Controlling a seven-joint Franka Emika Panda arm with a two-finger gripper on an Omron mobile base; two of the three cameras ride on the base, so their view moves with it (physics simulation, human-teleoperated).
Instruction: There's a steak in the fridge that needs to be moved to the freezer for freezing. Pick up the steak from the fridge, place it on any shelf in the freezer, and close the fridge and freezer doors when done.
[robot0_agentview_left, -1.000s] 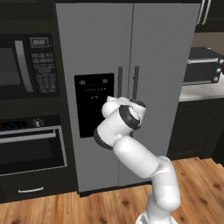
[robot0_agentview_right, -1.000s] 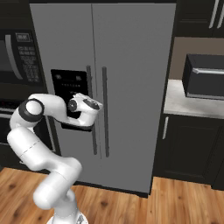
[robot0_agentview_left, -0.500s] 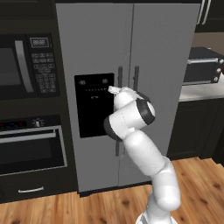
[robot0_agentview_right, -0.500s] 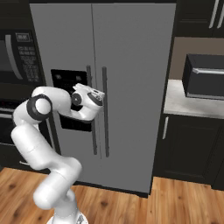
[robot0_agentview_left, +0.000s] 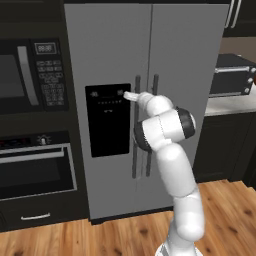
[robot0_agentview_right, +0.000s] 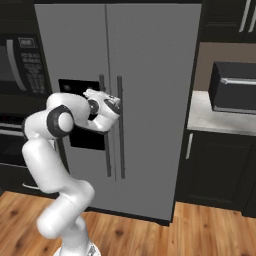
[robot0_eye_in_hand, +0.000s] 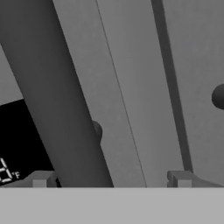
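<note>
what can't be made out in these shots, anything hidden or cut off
- Steak, shelves and all fridge and freezer contents: hidden behind the closed freezer door and fridge door in both base views.
- Tool: in the hand view just the two fingertips rise above the bottom band; a door handle stands between them, contact unclear.
- Dispenser panel: markings too small to read.
- Countertop appliance: cut off by the right edge of the right base view.

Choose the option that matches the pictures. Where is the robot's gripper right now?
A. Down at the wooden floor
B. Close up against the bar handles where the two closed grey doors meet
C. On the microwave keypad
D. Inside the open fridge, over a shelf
B. The gripper sits at the freezer door handle, and both grey doors are closed.
</note>
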